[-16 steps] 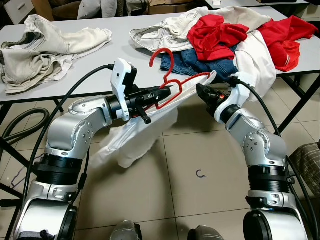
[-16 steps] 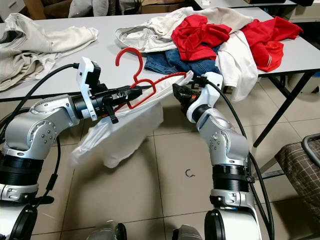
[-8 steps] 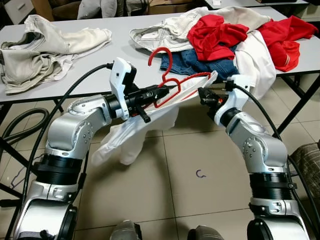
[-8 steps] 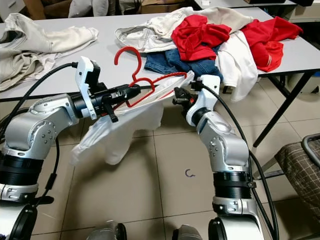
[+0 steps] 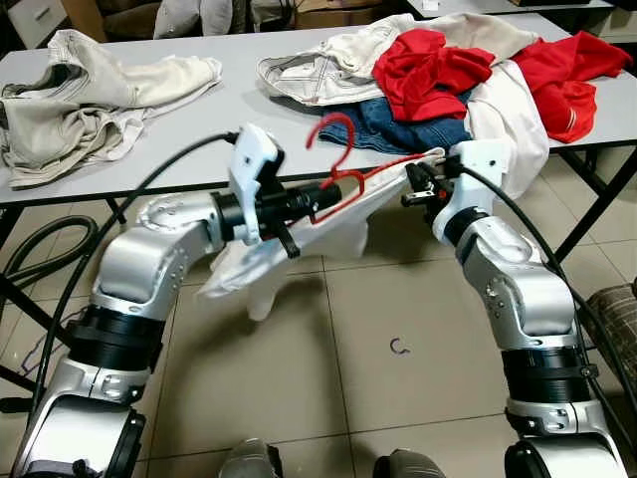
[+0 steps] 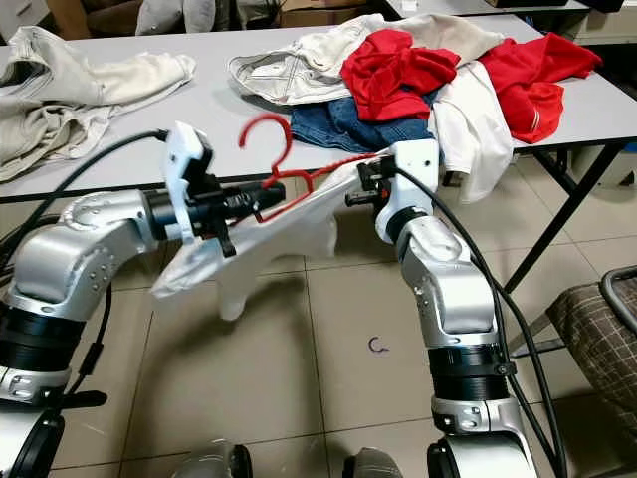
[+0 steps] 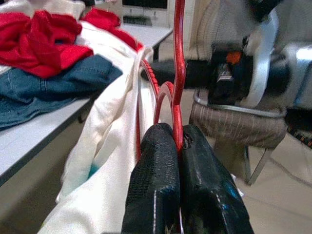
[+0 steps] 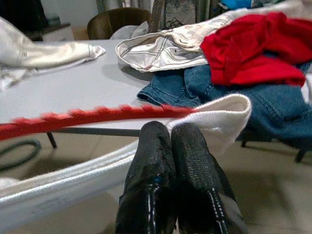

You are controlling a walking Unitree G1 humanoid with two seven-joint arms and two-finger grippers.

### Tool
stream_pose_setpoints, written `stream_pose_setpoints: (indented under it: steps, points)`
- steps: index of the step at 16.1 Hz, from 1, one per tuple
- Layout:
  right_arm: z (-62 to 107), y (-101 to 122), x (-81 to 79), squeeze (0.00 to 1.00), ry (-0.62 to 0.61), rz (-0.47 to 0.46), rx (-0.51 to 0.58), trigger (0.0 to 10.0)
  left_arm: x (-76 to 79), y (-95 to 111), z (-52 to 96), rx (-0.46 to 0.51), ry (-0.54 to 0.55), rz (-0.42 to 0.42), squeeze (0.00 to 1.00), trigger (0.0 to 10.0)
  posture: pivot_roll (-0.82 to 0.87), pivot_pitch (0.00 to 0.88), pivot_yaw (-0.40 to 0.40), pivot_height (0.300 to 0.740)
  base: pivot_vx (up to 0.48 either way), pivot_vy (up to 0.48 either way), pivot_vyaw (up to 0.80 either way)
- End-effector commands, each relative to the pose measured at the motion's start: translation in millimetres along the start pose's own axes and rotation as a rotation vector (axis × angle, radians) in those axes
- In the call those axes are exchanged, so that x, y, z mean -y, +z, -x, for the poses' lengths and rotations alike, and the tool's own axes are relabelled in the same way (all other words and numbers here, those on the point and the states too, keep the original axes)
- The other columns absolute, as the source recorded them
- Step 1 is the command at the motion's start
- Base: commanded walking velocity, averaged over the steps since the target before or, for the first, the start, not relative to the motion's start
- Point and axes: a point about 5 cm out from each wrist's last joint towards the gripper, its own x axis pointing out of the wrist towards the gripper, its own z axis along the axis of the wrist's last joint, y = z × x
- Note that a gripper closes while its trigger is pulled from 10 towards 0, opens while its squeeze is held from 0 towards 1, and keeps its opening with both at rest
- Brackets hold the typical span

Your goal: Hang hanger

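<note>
Start at your left tool (image 5: 320, 198): its two black fingers (image 7: 161, 170) are pressed together on the red hanger (image 5: 343, 171), pinching the thin wire just below the hook, where the neck loops. The hanger sits in the air in front of the desk (image 5: 189, 124), its hook standing up near the desk's front edge and level with the blue jeans (image 5: 398, 124) in the pile. A white garment (image 5: 289, 244) is threaded on it and sags below the hanger toward the floor. To the hanger's right, your right tool (image 5: 413, 186) is closed on the white cloth at the hanger's far shoulder tip, and the right wrist view shows the fingers together with a fold of fabric beside them; whether they also pinch the wire underneath you cannot tell. Expect the hanger to be light and fairly stiff but springy, and its thin smooth wire can twist in a two-finger pinch, so the neck is the sound place to hold it. The garment is soft and limp, adds little weight, and will likely slide off the sloped arm if you tip that end down. Keep the hanger roughly level and the hook free.
</note>
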Motion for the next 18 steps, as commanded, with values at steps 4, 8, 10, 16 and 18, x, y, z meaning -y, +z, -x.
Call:
stream_pose_setpoints:
  steps: [4,8,10,16,18]
  points:
    - [6.6,16.7,-0.2,0.00,-0.024,0.121,0.074,0.0,-10.5,-11.0,7.7,-0.105,0.054,-0.033,0.00,0.0,-0.13,0.000,0.052,0.740,0.000,0.000,0.00]
    - [16.5,11.2,-25.4,0.00,0.194,0.186,0.066,0.0,-9.2,-14.7,7.7,-0.162,0.015,-0.064,0.00,0.0,-0.13,0.000,0.055,0.740,0.000,0.000,0.00]
    - [22.2,11.6,-30.4,0.00,0.243,0.217,0.066,0.0,-15.7,-20.8,10.4,-0.220,0.059,-0.074,0.00,0.0,-0.13,0.000,0.056,0.740,0.000,0.000,0.00]
    - [32.0,-1.5,-32.1,0.00,0.262,0.240,0.008,0.0,-13.1,-14.5,8.2,-0.190,0.017,-0.049,0.00,0.0,-0.14,0.000,0.057,0.740,0.000,0.000,0.00]
    - [33.8,-4.4,-21.0,0.00,0.167,0.202,-0.009,10.0,-18.5,-16.5,11.2,-0.202,0.049,-0.090,0.00,0.0,-0.14,0.000,0.057,0.740,0.000,0.000,0.00]
